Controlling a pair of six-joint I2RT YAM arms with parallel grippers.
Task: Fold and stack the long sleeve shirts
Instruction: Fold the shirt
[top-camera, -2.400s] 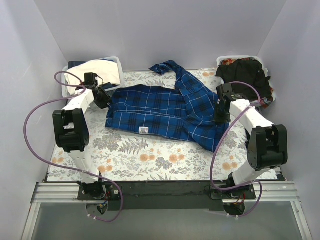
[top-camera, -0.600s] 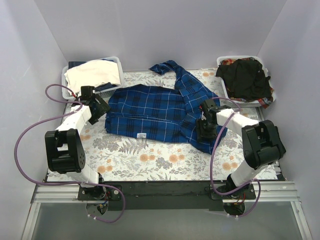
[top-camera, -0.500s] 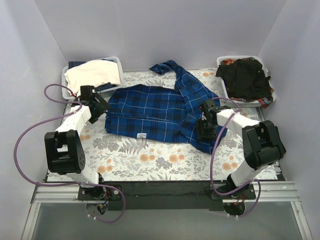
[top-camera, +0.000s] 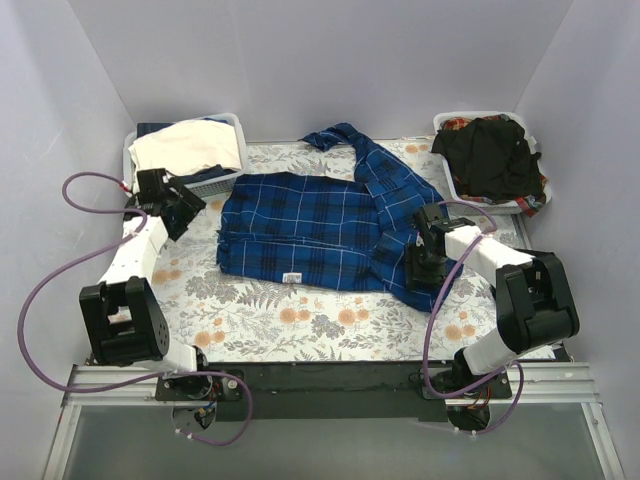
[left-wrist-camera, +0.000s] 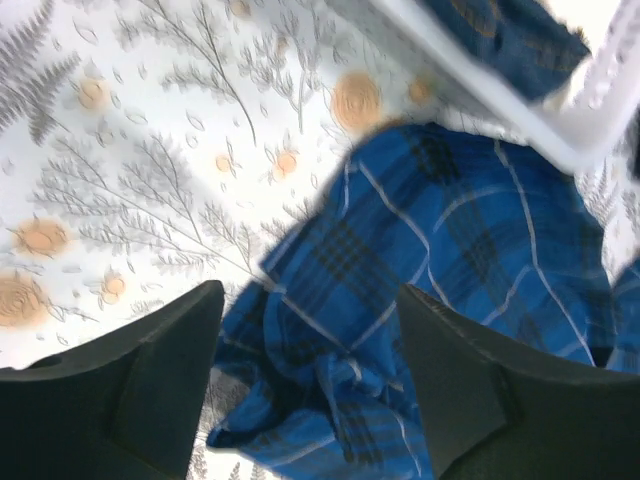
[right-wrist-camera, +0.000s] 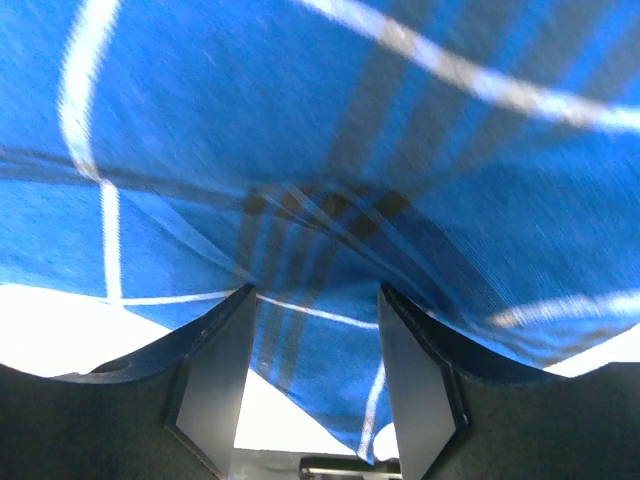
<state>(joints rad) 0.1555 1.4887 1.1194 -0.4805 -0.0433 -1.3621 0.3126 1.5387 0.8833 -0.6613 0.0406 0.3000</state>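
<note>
The royal-blue plaid shirt (top-camera: 320, 225) lies spread across the middle of the floral table, one sleeve (top-camera: 335, 135) trailing to the back. My left gripper (top-camera: 188, 214) hovers open just off the shirt's left edge. In the left wrist view the shirt's bunched corner (left-wrist-camera: 340, 340) shows below the gap of the gripper (left-wrist-camera: 310, 400), touching neither finger. My right gripper (top-camera: 417, 263) is low over the shirt's right part. Its jaws (right-wrist-camera: 315, 380) stand apart with plaid cloth (right-wrist-camera: 330, 180) beneath and between them. The black shirt (top-camera: 490, 155) is piled in the right basket.
A white lattice basket (top-camera: 228, 122) holding cream cloth stands at the back left; its rim (left-wrist-camera: 480, 90) shows in the left wrist view. The second basket (top-camera: 448, 122) is at the back right. Purple cables loop beside both arms. Walls close in the table.
My left arm has drawn back to the left, away from the shirt's left edge. The right gripper has slid nearer on the shirt. The shirt's left edge sits a little further right.
</note>
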